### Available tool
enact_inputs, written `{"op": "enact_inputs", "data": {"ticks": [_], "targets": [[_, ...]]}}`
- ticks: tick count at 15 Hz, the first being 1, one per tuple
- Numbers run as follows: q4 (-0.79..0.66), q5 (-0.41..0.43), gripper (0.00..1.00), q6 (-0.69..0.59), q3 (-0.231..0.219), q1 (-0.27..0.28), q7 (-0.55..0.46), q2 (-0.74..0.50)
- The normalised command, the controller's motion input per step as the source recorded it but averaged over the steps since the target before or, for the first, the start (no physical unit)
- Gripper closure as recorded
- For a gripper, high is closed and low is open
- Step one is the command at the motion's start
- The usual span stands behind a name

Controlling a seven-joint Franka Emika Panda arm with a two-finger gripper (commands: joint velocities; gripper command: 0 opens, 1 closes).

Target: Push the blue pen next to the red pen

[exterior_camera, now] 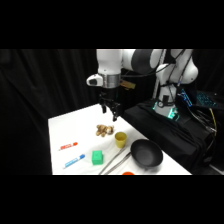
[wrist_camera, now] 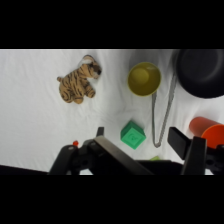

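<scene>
Blue pen [exterior_camera: 74,161] lies on the white table [exterior_camera: 65,127] near its front left edge, blue end toward the green cube [exterior_camera: 97,157] just beside it. Red pen [exterior_camera: 68,146] lies a little further back along the same left side, roughly parallel, with bare table between the two; they are apart, so the push is judged not yet begun. Gripper [exterior_camera: 111,111] hangs above the middle of the table, over the striped toy tiger [exterior_camera: 104,130], well apart from both pens and touching nothing. In the wrist view the fingers [wrist_camera: 184,142] stand apart and hold nothing; neither pen shows there, only the tiger, the yellow cup [exterior_camera: 120,139], the cube, the metal tongs [exterior_camera: 114,162], an orange object and the rim of the black bowl [exterior_camera: 146,152]. Risks, as judged: the gripper must cross to the front left corner and descend beside the cube, and a low pass could knock the tiger or the cube. A slim pen pushed off its middle is likely to spin rather than slide. An overlong stroke could drive it into the red pen and displace that, or carry either pen toward the left edge.
</scene>
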Motion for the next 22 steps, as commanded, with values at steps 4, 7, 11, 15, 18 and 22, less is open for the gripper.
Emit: {"op": "enact_inputs", "data": {"ticks": [4, 7, 11, 15, 18, 22], "targets": [[0.08, 0.023, 0.0, 0.0, 0.019, -0.008, 0.03, 0.05], [0.33, 0.01, 0.0, 0.02, 0.03, 0.008, 0.06, 0.25], [0.51, 0.002, 0.0, 0.02, 0.034, 0.025, 0.05, 0.43], [0.62, 0.037, 0.0, -0.02, 0.041, 0.042, 0.02, 0.51], [0.69, 0.064, 0.0, -0.07, 0.047, 0.044, -0.03, 0.52], [0.7, 0.103, 0.0, -0.12, 0.045, 0.022, -0.1, 0.51]]}}
